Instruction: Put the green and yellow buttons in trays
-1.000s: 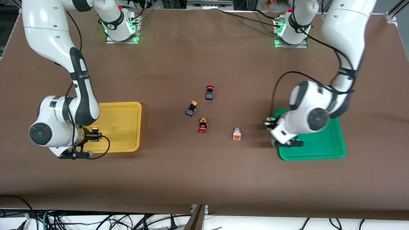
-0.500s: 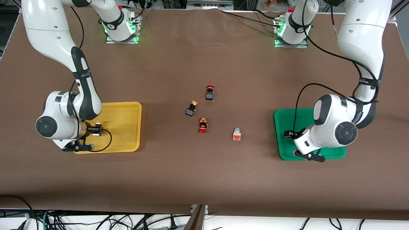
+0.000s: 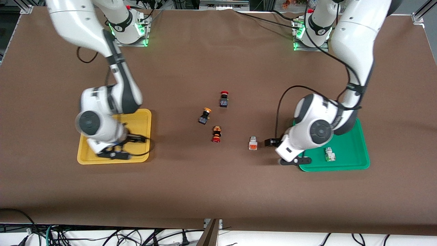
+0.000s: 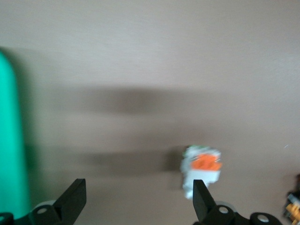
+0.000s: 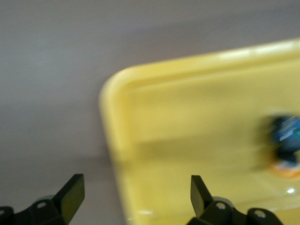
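From the front view, the green tray [image 3: 355, 163] held a green-faced white button [image 3: 329, 154] near its middle. The left gripper [image 3: 270, 142] hung over bare table at the tray's nine o'clock, just beside the orange-faced white button [image 3: 252, 143]. A yellow-capped button [image 3: 204, 116] lay at mid-table. The right gripper [image 3: 138, 139] hung over the yellow tray [image 3: 141, 118].

In the left wrist view, the fingers [image 4: 74, 199] stood wide, holding nothing.

In the right wrist view, the fingers [image 5: 72, 192] stood wide and empty; another yellow-capped button [image 5: 287, 145] lay in the tray.
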Controlling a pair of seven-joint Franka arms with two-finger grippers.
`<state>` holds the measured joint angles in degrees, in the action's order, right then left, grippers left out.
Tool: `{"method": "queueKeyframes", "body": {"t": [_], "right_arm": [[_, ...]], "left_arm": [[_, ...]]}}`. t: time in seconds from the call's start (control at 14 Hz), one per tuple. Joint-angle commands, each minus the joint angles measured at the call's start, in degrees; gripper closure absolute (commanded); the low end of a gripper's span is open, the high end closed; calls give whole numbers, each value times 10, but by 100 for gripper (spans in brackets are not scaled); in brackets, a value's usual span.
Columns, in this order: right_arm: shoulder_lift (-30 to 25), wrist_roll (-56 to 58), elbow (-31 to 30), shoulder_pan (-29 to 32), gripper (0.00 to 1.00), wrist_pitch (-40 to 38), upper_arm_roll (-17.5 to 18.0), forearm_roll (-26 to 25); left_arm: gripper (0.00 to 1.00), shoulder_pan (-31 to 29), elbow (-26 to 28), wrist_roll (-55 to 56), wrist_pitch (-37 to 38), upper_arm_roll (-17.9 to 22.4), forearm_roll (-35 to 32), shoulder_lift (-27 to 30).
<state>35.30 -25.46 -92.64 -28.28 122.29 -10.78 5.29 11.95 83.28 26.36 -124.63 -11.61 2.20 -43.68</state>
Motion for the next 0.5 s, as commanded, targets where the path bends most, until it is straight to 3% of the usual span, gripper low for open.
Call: {"method": "queueKeyframes", "body": {"t": [0.0, 0.29, 0.36, 0.43], "right_arm": [[25, -127, 12, -67, 0, 30, -5, 5], [63, -247, 13, -139, 0, 109, 2, 45], [67, -262, 13, -150, 0, 114, 2, 53], [72, -278, 13, -163, 0, 117, 2, 58]], "left_arm": [[0, 42, -23, 56, -68, 8, 12, -52], [0, 64, -23, 105, -126, 7, 13, -82], [14, 67, -20, 107, -154, 8, 5, -87], [63, 66, -14, 95, -166, 7, 2, -86]]}}
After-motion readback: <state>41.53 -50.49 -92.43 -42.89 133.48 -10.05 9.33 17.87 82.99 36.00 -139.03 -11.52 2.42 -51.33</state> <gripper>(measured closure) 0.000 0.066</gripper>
